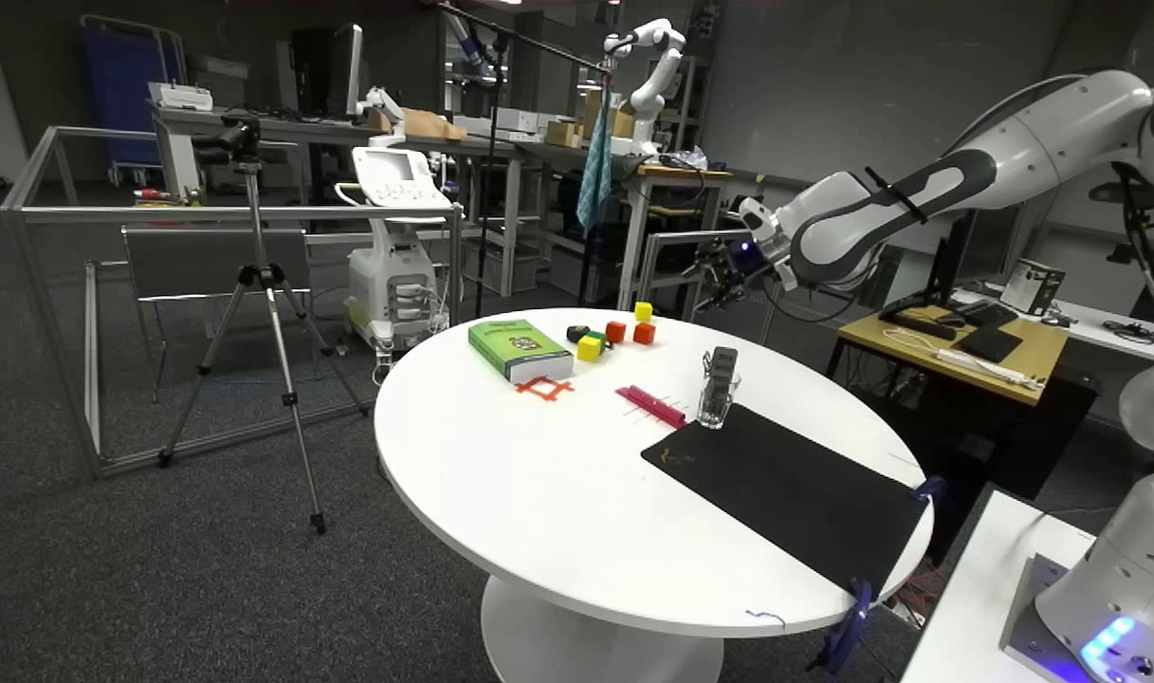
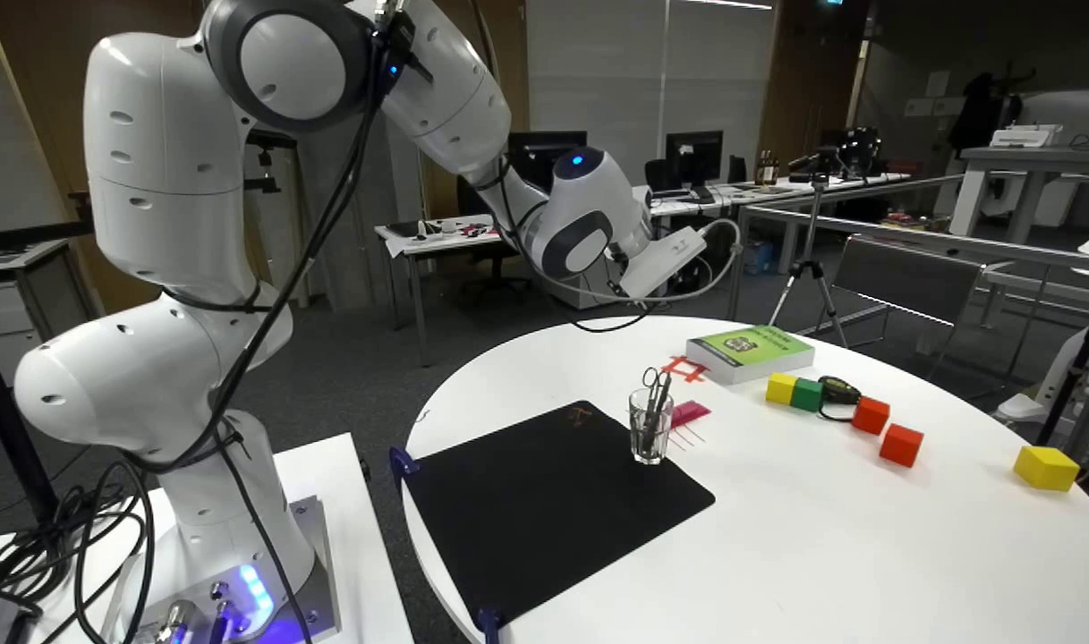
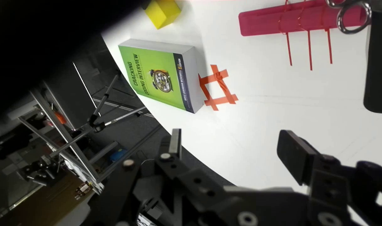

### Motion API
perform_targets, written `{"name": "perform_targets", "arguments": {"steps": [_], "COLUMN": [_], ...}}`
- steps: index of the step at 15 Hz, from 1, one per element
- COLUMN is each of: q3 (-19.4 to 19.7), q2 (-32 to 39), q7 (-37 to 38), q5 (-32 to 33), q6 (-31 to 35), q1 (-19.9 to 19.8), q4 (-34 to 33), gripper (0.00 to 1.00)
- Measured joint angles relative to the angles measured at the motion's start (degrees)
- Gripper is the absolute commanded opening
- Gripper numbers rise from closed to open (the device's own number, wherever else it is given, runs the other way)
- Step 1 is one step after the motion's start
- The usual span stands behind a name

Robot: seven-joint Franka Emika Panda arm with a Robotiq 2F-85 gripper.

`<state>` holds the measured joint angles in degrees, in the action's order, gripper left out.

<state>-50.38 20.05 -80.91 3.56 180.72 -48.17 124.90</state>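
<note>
My gripper [image 3: 230, 138] is open, with nothing between its fingers. It is raised above the white round table in an exterior view [image 1: 709, 283]; the arm hides it in the other view. In the wrist view a green book [image 3: 153, 75] lies ahead of the fingers. An orange tape square [image 3: 216, 88] lies beside the book. A magenta piece [image 3: 269, 22] with thin red sticks is farther off. A glass [image 2: 638, 427] with scissors in it stands upright at the black mat's corner. Red [image 2: 871, 415], green [image 2: 807, 394] and yellow [image 2: 1046, 468] cubes lie near a dark tape measure [image 2: 838, 390].
A black mat [image 2: 553, 510] covers the table's robot side, held by blue clamps [image 1: 851, 617]. The white round table [image 1: 501, 493] has a curved edge. A tripod [image 1: 264, 275], metal railing [image 1: 302, 213] and desk [image 1: 946, 351] stand around it. A cable hangs from the arm.
</note>
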Motion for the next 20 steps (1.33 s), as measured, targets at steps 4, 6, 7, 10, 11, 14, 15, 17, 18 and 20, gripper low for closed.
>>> {"name": "perform_targets", "arguments": {"steps": [4,6,7,10,11,14,15,17,18,20], "q3": [-4.6,-5.2,-5.1,-3.5,-2.5,1.2,2.6,5.2,6.5,8.9], "q2": [0.1,0.3,0.4,0.8,1.0,2.4,3.0,4.3,5.1,6.7], "q7": [0.0,0.1,0.2,0.4,0.5,0.9,0.9,0.9,0.8,0.4], "q5": [0.0,-0.1,-0.1,-0.1,-0.1,-0.1,0.0,0.2,0.7,2.2], "q6": [-0.1,-0.1,-0.1,-0.1,-0.1,-0.7,-1.5,-4.3,-6.1,-10.1], "q1": [-7.6,-10.0,-10.9,-12.2,-12.0,-10.3,-9.4,-7.5,-6.5,-4.6], "q4": [0.0,-0.1,-0.3,-0.8,-1.1,-2.8,-3.6,-5.4,-6.3,-8.2], "gripper": [1.0,1.0,1.0,1.0,1.0,1.0,1.0,1.0,1.0,1.0]}}
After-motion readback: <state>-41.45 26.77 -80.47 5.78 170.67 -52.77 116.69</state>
